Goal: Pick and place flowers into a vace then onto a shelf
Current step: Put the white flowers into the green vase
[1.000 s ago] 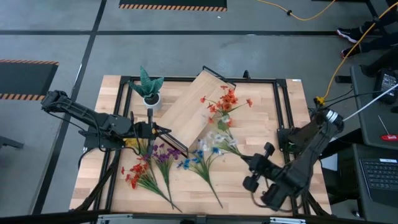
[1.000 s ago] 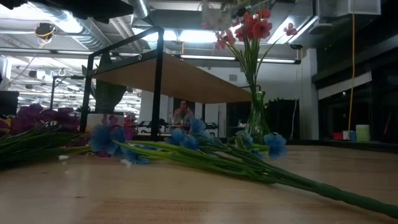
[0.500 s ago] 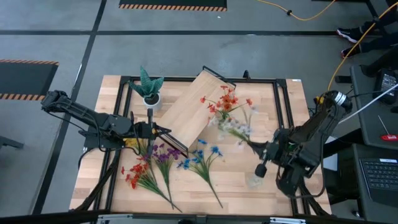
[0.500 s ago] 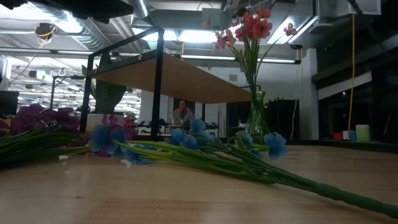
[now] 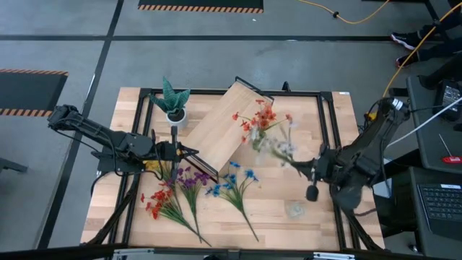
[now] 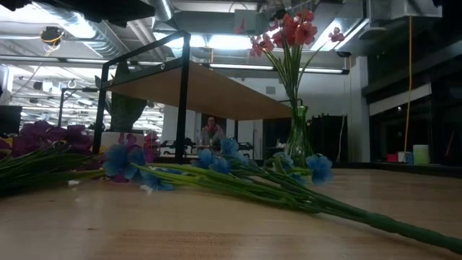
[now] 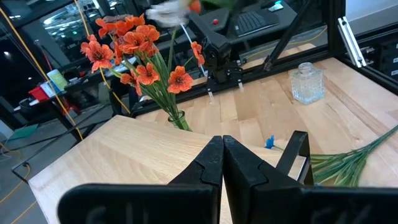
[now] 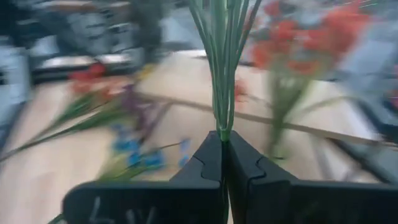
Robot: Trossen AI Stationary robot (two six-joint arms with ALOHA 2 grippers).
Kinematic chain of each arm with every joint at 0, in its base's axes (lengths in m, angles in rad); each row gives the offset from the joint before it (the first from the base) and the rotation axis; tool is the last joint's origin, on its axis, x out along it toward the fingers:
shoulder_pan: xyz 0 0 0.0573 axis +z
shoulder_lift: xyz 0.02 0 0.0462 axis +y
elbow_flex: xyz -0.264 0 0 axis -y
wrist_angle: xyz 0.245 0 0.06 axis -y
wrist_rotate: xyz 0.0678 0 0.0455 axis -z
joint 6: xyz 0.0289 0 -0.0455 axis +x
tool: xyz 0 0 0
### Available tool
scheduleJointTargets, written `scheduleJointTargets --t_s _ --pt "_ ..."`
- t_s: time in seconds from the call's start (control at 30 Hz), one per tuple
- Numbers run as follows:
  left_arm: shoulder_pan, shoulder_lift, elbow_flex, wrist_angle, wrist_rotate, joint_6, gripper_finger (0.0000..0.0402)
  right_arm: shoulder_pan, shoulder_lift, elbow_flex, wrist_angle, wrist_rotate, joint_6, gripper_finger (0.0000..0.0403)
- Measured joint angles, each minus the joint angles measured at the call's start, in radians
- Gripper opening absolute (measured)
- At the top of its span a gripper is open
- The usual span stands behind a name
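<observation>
The right pincer [image 8: 222,144] is clamped on a pale flower sprig [image 5: 278,148] by its stems, carrying it above the bench [image 5: 274,209] toward the green vase [image 6: 298,134], which already holds orange blossoms [image 5: 260,119] beside the shelf [image 5: 220,126]; the left pincer [image 7: 222,158] waits closed and empty

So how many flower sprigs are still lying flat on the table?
4: the red sprig nearest the left arm's side, the purple sprig beside it, the blue sprig toward the middle, and the yellow sprig under the left arm. Overlapping stems could hide another.
</observation>
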Motion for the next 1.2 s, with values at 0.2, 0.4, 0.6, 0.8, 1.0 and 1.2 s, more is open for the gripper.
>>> scheduleJointTargets --t_s 0.2,0.4,0.6,0.8,1.0,1.2 --pt "0.0 0.0 0.0 0.0 0.0 0.0 0.0004 -0.015 -0.1 0.001 0.215 -0.139 -0.367 0.0" --pt "0.0 0.0 0.0 0.0 0.0 0.0 0.0004 -0.055 -0.184 -0.129 0.53 -0.109 -0.687 0.0" --pt "0.0 0.0 0.0 0.0 0.0 0.0 0.0004 -0.162 -0.3 -0.413 1.136 -0.294 -1.089 0.0" --pt "0.0 0.0 0.0 0.0 0.0 0.0 0.0004 -0.252 -0.363 -0.667 1.596 -0.47 -1.305 0.0" --pt "0.0 0.0 0.0 0.0 0.0 0.0 0.0004 -0.374 -0.361 -0.829 1.851 -0.654 -1.31 0.0" --pt "0.0 0.0 0.0 0.0 0.0 0.0 0.0004 -0.497 -0.345 -0.82 1.847 -0.727 -1.247 0.0"
